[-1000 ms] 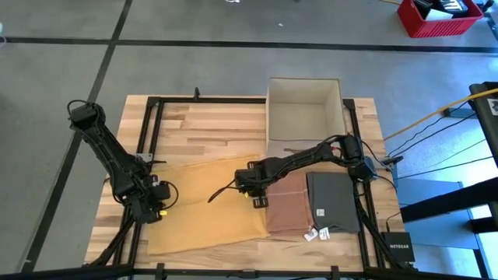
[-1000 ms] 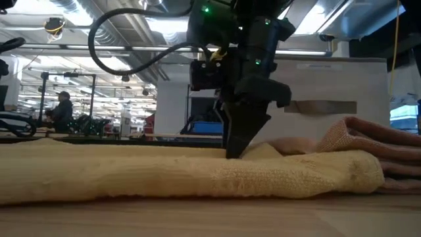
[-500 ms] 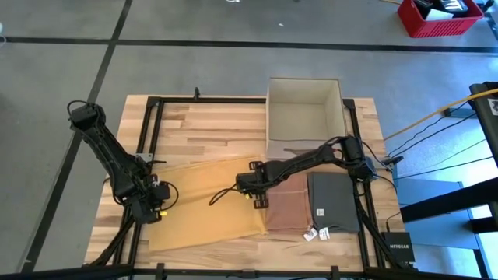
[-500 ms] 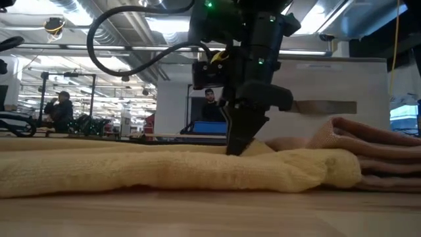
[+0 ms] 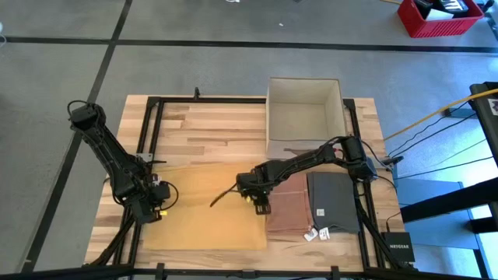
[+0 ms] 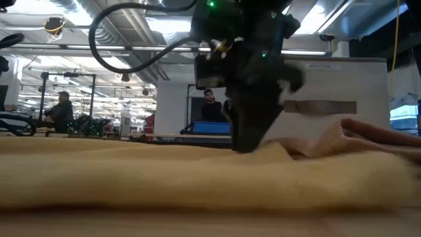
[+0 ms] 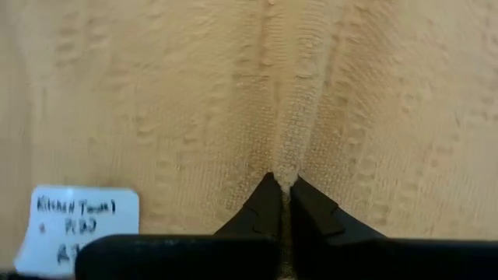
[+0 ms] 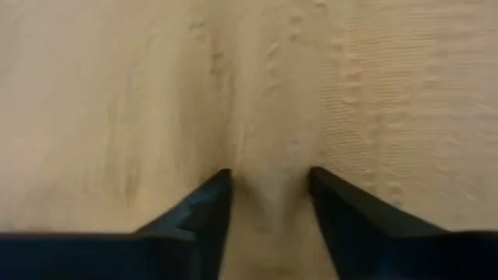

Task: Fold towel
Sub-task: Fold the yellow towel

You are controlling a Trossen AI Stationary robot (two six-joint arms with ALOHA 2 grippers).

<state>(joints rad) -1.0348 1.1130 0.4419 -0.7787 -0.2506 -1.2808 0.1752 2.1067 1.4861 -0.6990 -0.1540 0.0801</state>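
Note:
A yellow towel (image 5: 206,206) lies spread on the wooden table and fills the foreground of the low view (image 6: 164,178). My left gripper (image 5: 152,207) is at the towel's left edge, pointing down, shut on a raised ridge of the cloth (image 7: 284,180). A white hand-written label (image 7: 85,222) lies beside its fingers. My right gripper (image 5: 261,202) stands at the towel's right edge, also pointing down, open (image 8: 268,187). A low crease of the towel (image 8: 261,140) runs between its fingers. My left gripper pinches a narrow raised ridge of the yellow towel (image 7: 286,155) between its two fingertips, coming from above. The cloth around the ridge lies on the table, with wrinkles running away from the fingers. My right gripper stands open over the towel; I cannot tell whether its fingertips (image 8: 222,190) touch the cloth.
A folded pinkish-brown towel (image 5: 288,206) and a folded grey one (image 5: 334,201) lie right of the yellow towel, with small white tags (image 5: 317,232) at their near edge. A white open box (image 5: 303,117) stands at the far right. People show in the room behind.
My right gripper first drew the towel's right end a little toward the left. It has since risen slightly and its fingers have parted. The bunched right end has dropped, and the towel's near edge now lies straighter, closer to the table's near edge.

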